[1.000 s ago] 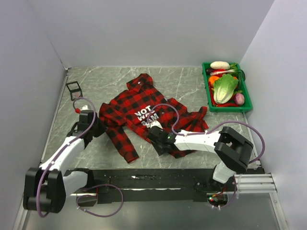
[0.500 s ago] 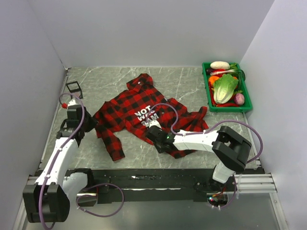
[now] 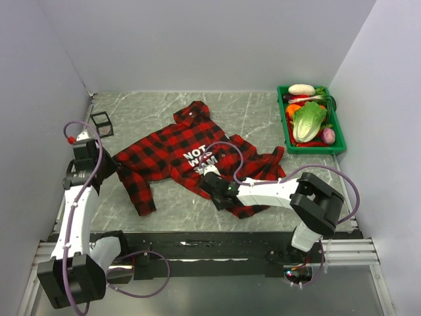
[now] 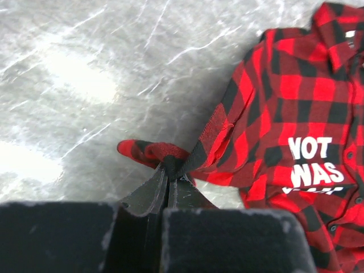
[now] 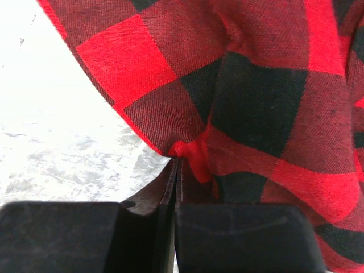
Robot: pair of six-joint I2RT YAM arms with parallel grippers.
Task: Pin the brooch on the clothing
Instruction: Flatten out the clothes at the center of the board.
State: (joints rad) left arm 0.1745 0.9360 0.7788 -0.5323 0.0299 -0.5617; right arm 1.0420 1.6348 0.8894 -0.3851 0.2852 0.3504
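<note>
While it is pinched at two places, one red-and-black plaid shirt (image 3: 172, 146) lies spread mid-table, left gripper (image 4: 169, 173) clamped on one sleeve partway along near the left edge, right gripper (image 5: 176, 165) nipping the hem (image 5: 190, 152) toward the near edge, one green vegetable crate (image 3: 314, 150) far right corner, one open black case far left.

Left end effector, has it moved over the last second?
Yes. The left end effector, shut on the shirt, has moved left toward the side wall, ending closer to the open black case.

One shirt (image 3: 164, 151), one case (image 3: 101, 122), one tray (image 3: 314, 149)
</note>
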